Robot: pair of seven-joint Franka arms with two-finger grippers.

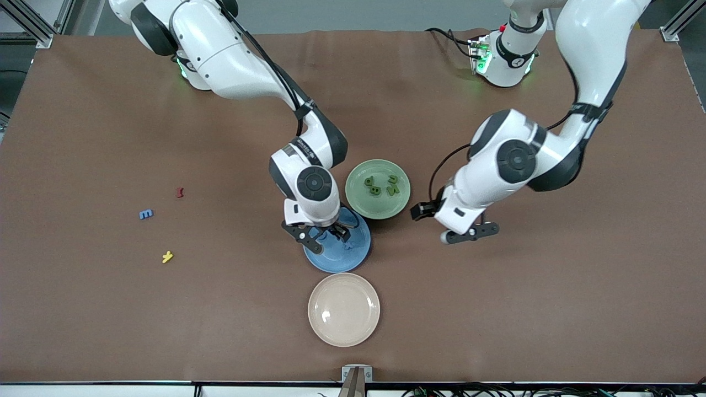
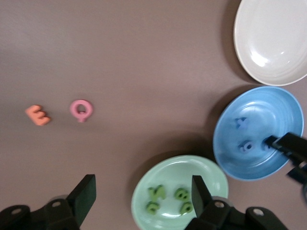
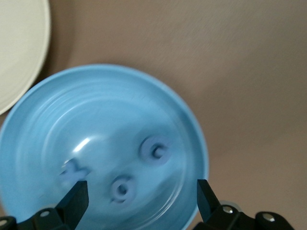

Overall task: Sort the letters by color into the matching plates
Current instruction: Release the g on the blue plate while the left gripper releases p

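Observation:
The light green plate (image 1: 358, 201) holds four green letters (image 1: 375, 191), also seen in the left wrist view (image 2: 181, 194). The blue plate (image 1: 353, 259) stands beside it, nearer the front camera, and holds three blue letters (image 3: 156, 148). A fourth blue letter (image 1: 145, 214) lies on the table toward the right arm's end. My right gripper (image 1: 325, 237) hangs low over the blue plate (image 3: 96, 110), open and empty (image 3: 139, 199). My left gripper (image 1: 471, 232) is open and empty (image 2: 142, 191), over the table beside the green plate (image 2: 168, 172).
A cream plate (image 1: 343, 309) stands nearer the front camera than the blue plate. A dark red letter (image 1: 179, 192) and a yellow letter (image 1: 167, 256) lie near the loose blue letter. An orange letter (image 2: 37, 115) and a pink letter (image 2: 81, 110) show in the left wrist view.

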